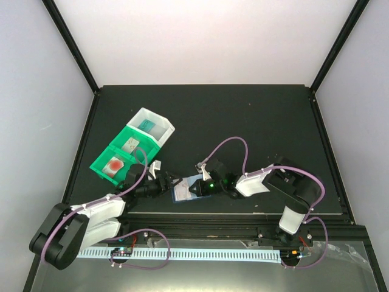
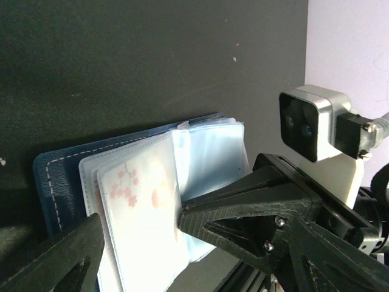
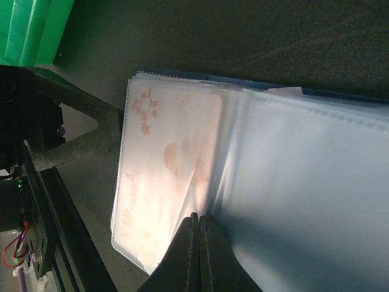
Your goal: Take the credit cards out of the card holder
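Note:
The navy-blue card holder (image 1: pixel 184 191) lies open on the dark table between both grippers, its pale blue sleeves fanned out. A white credit card with pink blossoms (image 2: pixel 143 204) sits inside the top sleeve, and shows too in the right wrist view (image 3: pixel 167 176). My left gripper (image 2: pixel 143 234) is open, one finger on each side of that sleeve. My right gripper (image 3: pixel 199 220) is shut, its tips pressed against the crease between the sleeves. A red-orange card (image 1: pixel 115 165) lies in the green bin.
A green bin (image 1: pixel 108 159) and a white bin (image 1: pixel 163 125) stand left of the holder, each holding cards. The green bin's corner (image 3: pixel 36 30) shows in the right wrist view. The table's front rail runs just in front of the holder.

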`<move>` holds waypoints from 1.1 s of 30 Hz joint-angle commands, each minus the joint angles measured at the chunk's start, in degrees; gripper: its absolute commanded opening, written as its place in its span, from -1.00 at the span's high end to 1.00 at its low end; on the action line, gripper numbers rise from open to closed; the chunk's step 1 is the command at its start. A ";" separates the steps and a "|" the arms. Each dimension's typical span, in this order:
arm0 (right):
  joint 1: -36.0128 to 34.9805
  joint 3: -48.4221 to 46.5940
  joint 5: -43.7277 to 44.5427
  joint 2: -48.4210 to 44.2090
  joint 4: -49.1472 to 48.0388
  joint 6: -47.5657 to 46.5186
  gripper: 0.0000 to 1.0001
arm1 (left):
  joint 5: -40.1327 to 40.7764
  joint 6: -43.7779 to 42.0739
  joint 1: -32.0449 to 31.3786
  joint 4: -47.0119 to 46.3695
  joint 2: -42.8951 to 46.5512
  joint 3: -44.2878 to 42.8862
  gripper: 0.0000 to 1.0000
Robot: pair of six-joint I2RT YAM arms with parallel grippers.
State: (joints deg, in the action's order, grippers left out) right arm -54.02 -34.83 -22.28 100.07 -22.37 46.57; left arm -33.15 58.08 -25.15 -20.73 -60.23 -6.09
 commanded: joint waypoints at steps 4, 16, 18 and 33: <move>-0.55 1.93 -0.34 1.49 1.68 -0.60 0.98 | 0.51 0.48 -0.40 -4.78 -3.31 0.18 -0.70; -0.56 1.78 -1.33 1.49 1.42 -0.44 0.98 | 0.24 -0.51 -1.53 -1.28 -2.11 -2.21 -0.58; -0.56 1.70 -1.66 1.59 1.22 -0.35 0.98 | 0.73 -1.29 -1.81 0.98 -0.52 -2.75 -0.53; -0.54 2.62 -5.64 2.32 -5.31 1.26 0.93 | 1.52 -3.29 -2.18 3.92 1.80 -3.82 -0.14</move>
State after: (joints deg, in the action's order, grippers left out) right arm -54.02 -34.11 -25.10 100.73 -24.51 46.85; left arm -31.48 56.36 -26.98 -16.99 -56.86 -7.38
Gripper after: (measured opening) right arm 0.023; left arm 0.611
